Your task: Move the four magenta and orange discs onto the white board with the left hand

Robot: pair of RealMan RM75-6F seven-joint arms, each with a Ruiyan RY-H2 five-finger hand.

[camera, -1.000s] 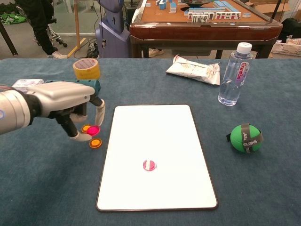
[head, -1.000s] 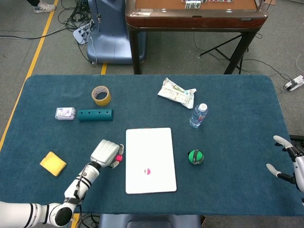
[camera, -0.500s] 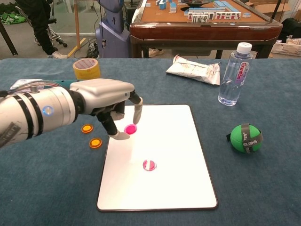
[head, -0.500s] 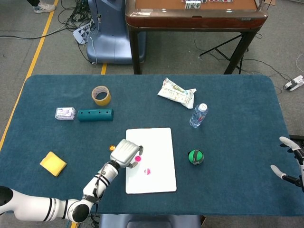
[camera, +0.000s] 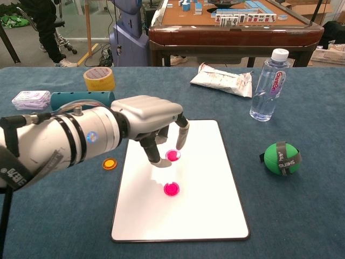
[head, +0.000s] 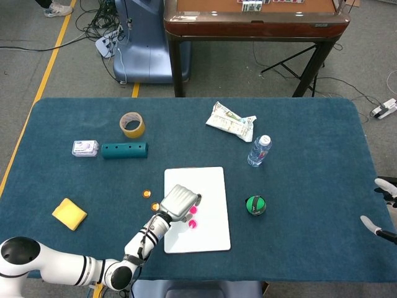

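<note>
Blue-green cloth covers the worktop [head: 310, 186], with a mahjong table [camera: 226, 27] standing behind it. Between the fingers [camera: 182, 135] of the left hand [camera: 153, 121], a magenta disc [camera: 172, 155] is pinched over the white board [camera: 205, 210]; the chest view shows this pinch plainly, while in the head view the disc is seen only as a pink spot at the fingertips. A second magenta disc [camera: 171, 188] lies flat on the board, just nearer the camera. One orange disc [camera: 109, 163] is seen on the cloth left of the board in the chest view; the head view shows two orange discs [head: 147, 194] there, the other at the wrist. The right hand [head: 383, 208] appears only in the head view, at the worktop's right edge, fingers spread and holding nothing. Further out stand a green ball [camera: 281, 158], a water bottle [camera: 268, 83], a crumpled packet [camera: 223, 79] and a tape roll [camera: 98, 78].
</note>
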